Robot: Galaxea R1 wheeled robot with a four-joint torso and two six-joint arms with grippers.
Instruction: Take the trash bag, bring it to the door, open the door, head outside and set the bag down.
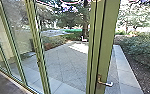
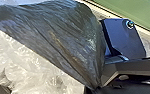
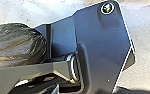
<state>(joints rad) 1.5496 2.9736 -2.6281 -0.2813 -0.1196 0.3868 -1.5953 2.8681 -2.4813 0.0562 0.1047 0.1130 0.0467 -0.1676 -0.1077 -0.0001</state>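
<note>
Robot bodywork is looking pretty slick, all slate and navy
The wide dark plate (image 3: 98,37) is sporting a shiny round fitting (image 3: 107,8) at one corner (the left wrist view is making it look bluer, btw), and a grey jointed bar (image 3: 28,72) is running alongside, showing a cut-out and a pale curved rim (image 3: 72,67).

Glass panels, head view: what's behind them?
Behind the glass panels: paving, shrubs and a tree trunk. Whatever sits directly behind the green posts is covered.
</note>
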